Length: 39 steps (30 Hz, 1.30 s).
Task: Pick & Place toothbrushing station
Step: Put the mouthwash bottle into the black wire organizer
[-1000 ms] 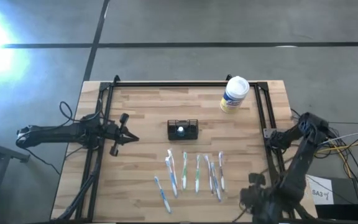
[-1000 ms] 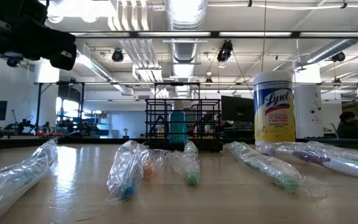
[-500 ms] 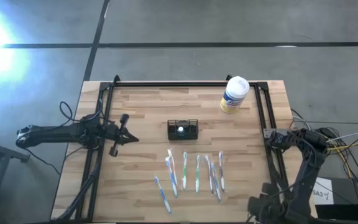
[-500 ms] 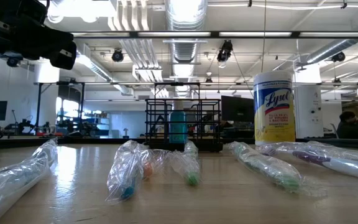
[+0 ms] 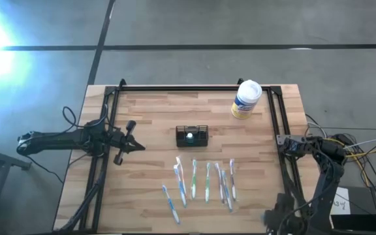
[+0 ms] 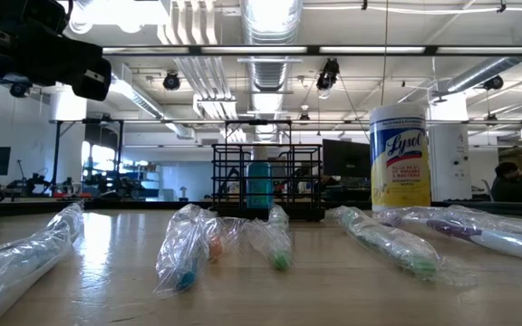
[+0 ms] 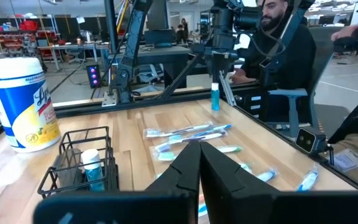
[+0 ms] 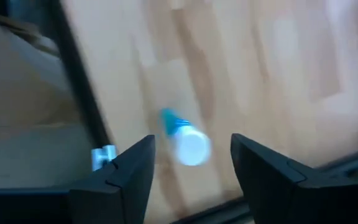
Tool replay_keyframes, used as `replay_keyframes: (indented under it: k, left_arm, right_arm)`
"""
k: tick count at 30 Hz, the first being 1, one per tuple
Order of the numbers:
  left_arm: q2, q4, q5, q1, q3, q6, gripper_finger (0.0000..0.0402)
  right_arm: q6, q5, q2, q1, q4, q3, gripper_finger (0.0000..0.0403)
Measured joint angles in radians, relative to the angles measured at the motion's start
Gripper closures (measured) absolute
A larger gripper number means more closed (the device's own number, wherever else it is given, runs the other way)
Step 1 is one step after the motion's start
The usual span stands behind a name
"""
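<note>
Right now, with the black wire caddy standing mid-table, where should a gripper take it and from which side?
Probably from above, on the top rim of the wire caddy. It stands upright with open compartments, so one finger can drop inside a wall and one outside. A small blue-and-white bottle fills one compartment; choose an empty one. The left gripper is nearest, fingers shut. The right gripper, open, is over the table's near-right corner.
</note>
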Motion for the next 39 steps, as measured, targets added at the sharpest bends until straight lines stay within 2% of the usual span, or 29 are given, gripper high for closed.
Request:
replay_keyframes:
  k: [9, 14, 39]
  left_arm:
    - [0.001, 0.0, 0.0, 0.0, 0.0, -0.024, 0.039]
    - [0.001, 0.0, 0.0, 0.0, 0.0, -0.036, 0.0395]
    - [0.001, 0.0, -0.001, 0.0, 0.0, -0.077, 0.0384]
  right_arm:
    - [-0.002, 0.023, 0.0, 0.058, -0.013, -0.015, 0.0176]
    - [-0.005, 0.095, 0.0, 0.083, 0.023, -0.056, 0.0178]
    - [-0.028, 0.123, 0.0, 0.082, 0.132, -0.158, 0.0179]
